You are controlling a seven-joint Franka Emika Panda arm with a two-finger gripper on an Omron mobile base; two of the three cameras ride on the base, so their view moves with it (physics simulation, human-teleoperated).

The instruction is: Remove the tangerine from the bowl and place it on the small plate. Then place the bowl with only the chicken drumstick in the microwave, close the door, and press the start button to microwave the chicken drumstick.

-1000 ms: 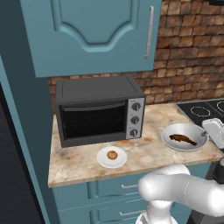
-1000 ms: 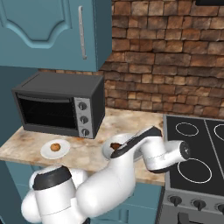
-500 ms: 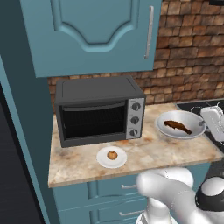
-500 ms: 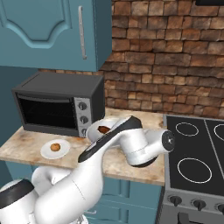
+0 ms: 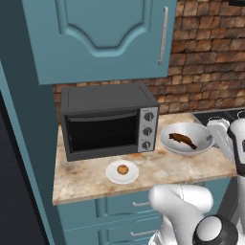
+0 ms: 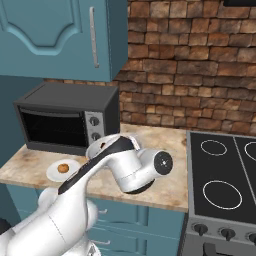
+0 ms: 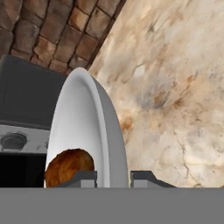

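Already lifted: my bowl (image 5: 187, 139) now hangs clear of the marble counter (image 5: 91, 174), where a second ago it sat lower by the stove. It has also swung left toward the toaster oven (image 5: 107, 120).

Left to right in the left base view: toaster oven at the back. Then the small plate (image 5: 122, 172) in front of it with the tangerine (image 5: 123, 169) sitting on it, so step one looks done. Then the bowl, just right of the oven's knobs. My gripper (image 7: 113, 176) is at the bowl's right edge, clamped on its rim; hand view shows a fingertip on either side of the wall, jaws closed on it.

The chicken drumstick (image 5: 183, 139) lies inside the bowl. Its long axis runs upper left to lower right in the left base view. The thicker end looks to be upper left, but it's hard to be sure.

The bowl looks tilted a little, mouth leaning toward the camera. In the hand view it shows edge-on with the drumstick (image 7: 69, 168) low inside.

My read: carry phase under way. The microwave is next. Tilt risks the drumstick sliding.
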